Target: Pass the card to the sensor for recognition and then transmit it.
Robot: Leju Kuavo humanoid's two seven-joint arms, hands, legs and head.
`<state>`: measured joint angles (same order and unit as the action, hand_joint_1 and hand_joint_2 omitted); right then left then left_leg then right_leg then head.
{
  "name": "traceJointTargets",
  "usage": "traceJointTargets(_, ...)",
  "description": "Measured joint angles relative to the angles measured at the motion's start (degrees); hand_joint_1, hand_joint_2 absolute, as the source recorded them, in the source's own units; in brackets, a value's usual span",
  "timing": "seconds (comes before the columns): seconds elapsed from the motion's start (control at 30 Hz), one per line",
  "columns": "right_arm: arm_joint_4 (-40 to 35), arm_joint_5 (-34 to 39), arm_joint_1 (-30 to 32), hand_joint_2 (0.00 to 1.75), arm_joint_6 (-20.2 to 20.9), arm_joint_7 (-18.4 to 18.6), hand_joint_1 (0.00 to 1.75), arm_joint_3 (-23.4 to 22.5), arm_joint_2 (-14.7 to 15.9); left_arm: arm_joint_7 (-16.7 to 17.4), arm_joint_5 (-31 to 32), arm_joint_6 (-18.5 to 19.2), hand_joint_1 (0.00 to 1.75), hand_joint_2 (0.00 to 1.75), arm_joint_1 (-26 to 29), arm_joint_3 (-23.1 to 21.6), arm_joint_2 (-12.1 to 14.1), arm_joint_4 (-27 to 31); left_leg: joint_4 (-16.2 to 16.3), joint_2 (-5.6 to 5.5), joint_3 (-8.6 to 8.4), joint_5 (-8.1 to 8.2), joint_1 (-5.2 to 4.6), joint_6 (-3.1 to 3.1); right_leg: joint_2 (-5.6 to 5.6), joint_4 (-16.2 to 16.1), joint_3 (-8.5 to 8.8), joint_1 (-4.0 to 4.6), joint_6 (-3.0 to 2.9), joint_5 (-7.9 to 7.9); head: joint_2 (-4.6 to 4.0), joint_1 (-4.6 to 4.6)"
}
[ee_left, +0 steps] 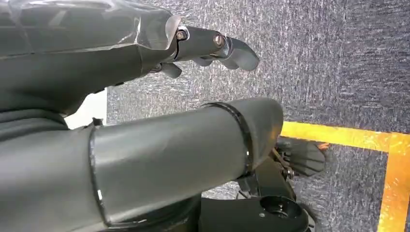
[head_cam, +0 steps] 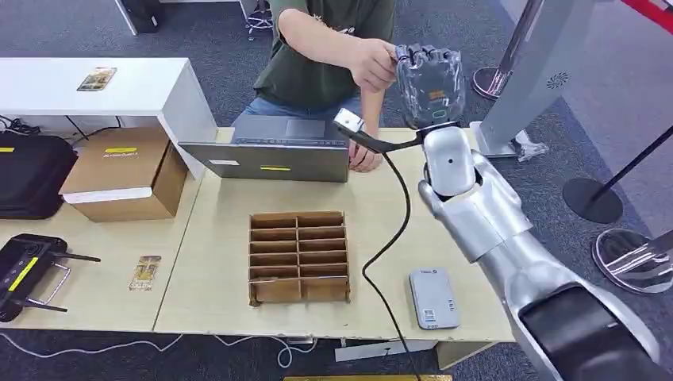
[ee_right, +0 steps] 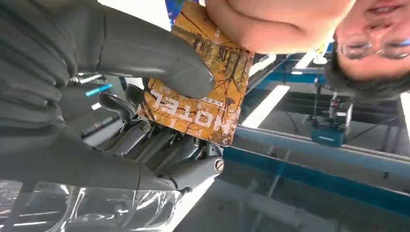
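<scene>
Pinching the card (ee_right: 198, 92), the right hand (ee_right: 96, 111) presses its thick grey thumb (ee_right: 159, 63) on the printed face while the darker fingers (ee_right: 159, 145) back the card from behind. A person's hand (ee_right: 275, 24) grips the card's far edge. In the head view the right arm extends forward over the table (head_cam: 214, 262), with the right hand (head_cam: 430, 86) raised beyond the laptop (head_cam: 274, 151), meeting the person's hand (head_cam: 373, 65). The sensor (head_cam: 433, 298) lies near the table's front edge. The left hand (ee_left: 145, 96) hangs over carpet, fingers (ee_left: 217, 48) apart, empty.
</scene>
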<state>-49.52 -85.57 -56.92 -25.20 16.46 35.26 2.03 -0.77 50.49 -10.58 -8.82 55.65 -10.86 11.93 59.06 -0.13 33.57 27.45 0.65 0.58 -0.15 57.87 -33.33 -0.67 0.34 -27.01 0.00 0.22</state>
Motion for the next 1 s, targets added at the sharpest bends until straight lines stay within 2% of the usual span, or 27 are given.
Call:
traceJointTargets(0.33,4.2,0.0,-1.9,1.75,-0.1,-0.5,1.75,3.8,-1.0,-0.2,-0.6,-0.5,0.00,0.00,-0.2,-0.2,-0.3,0.0,0.0,-0.04,0.02,0.00,-0.01,0.00,-0.04,0.0,0.01,0.00,0.00,0.00,0.00,0.00)
traceJointTargets(0.37,4.4,0.0,-1.9,1.75,-0.1,-0.5,1.69,4.0,-1.0,-0.3,-0.7,-0.8,0.00,0.00,-0.2,-0.2,-0.3,0.0,0.0,-0.05,0.02,0.00,-0.01,0.00,-0.04,0.0,0.00,-0.01,0.00,0.00,0.00,0.00)
traceJointTargets(0.4,4.6,0.0,-1.9,1.75,-0.1,-0.5,1.01,4.1,-1.0,-0.3,-0.8,-1.0,0.00,0.00,-0.2,-0.2,-0.4,0.0,0.0,-0.07,0.02,0.00,-0.01,0.00,-0.06,0.0,0.01,-0.01,0.00,0.00,0.00,0.00)
traceJointTargets(0.43,4.7,0.0,-1.9,1.75,-0.1,-0.5,1.01,4.2,-1.1,-0.4,-0.8,-1.1,0.00,0.00,-0.2,-0.2,-0.5,0.0,0.0,-0.08,0.03,0.00,-0.01,0.00,-0.07,0.0,0.01,-0.01,0.00,0.00,0.00,-0.02)
traceJointTargets(0.47,4.8,0.0,-1.9,1.75,-0.1,-0.5,0.21,4.2,-1.1,-0.4,-0.8,-1.1,0.00,0.00,-0.2,-0.2,-0.6,0.0,0.0,-0.09,0.03,0.00,-0.01,0.00,-0.08,0.0,0.00,-0.01,0.00,0.00,0.00,0.02)
traceJointTargets(0.5,5.0,0.0,-1.9,1.75,-0.1,-0.6,0.00,4.3,-1.1,-0.5,-0.8,-1.1,0.00,0.00,-0.2,-0.2,-0.7,0.0,0.0,-0.08,0.03,0.00,-0.01,0.00,-0.06,0.0,0.00,-0.01,0.00,0.00,0.00,0.00)
traceJointTargets(1.0,4.7,0.0,-0.8,1.75,-0.5,0.2,0.00,4.3,-1.1,-0.6,-1.5,-1.6,0.00,0.00,-0.2,-0.2,-0.9,0.0,0.0,-0.07,0.01,0.00,0.00,0.00,-0.03,0.0,0.00,0.00,0.00,0.00,0.00,-0.02)
